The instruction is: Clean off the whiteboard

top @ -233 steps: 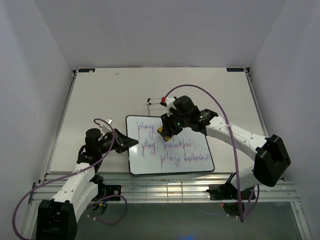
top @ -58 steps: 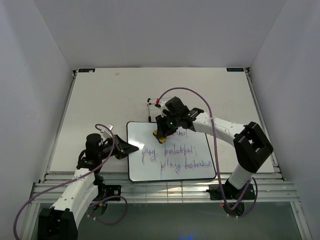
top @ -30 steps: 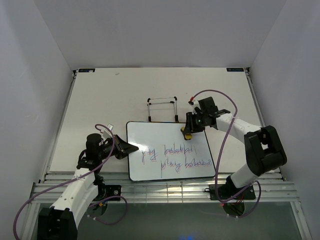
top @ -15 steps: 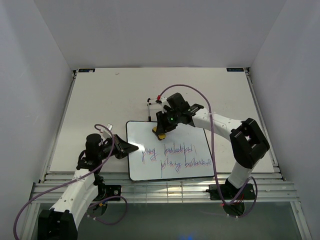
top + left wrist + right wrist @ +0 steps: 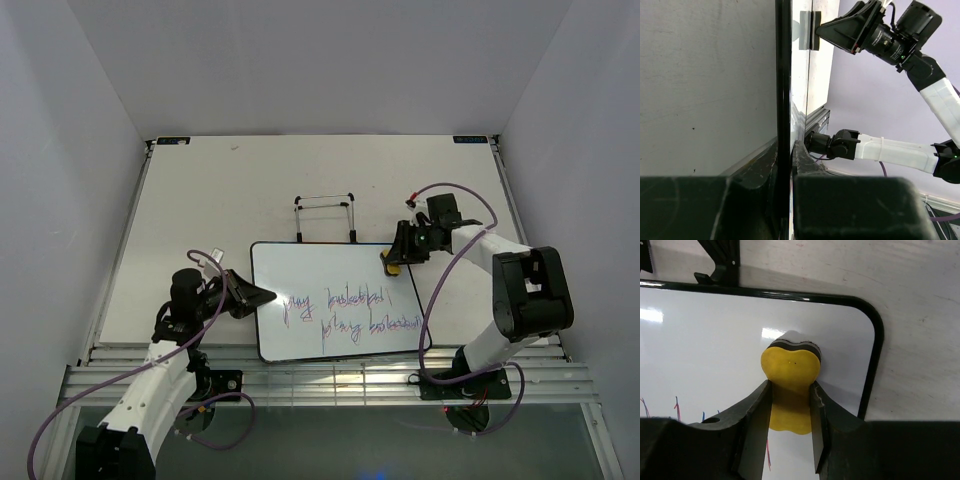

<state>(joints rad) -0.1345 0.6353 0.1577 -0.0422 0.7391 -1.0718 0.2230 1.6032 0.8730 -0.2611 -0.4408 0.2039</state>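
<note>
The whiteboard (image 5: 330, 275) lies flat near the table's front, black-framed, with two lines of purple-blue writing on its lower half and a wiped top strip. My right gripper (image 5: 395, 262) is shut on the yellow eraser (image 5: 790, 372) and presses it on the board (image 5: 715, 340) at its far right corner. My left gripper (image 5: 258, 296) is shut on the board's left edge (image 5: 783, 100), one finger on each side of the black frame. The eraser also shows in the left wrist view (image 5: 806, 30).
A small silver wire stand (image 5: 325, 215) sits just behind the board; its feet show in the right wrist view (image 5: 720, 262). The table's front edge with metal rails (image 5: 330, 380) runs close below the board.
The right gripper has swept the eraser along the board's top strip from left-centre to the far right corner. The top line of writing seen earlier is gone. The left gripper has stayed put.
</note>
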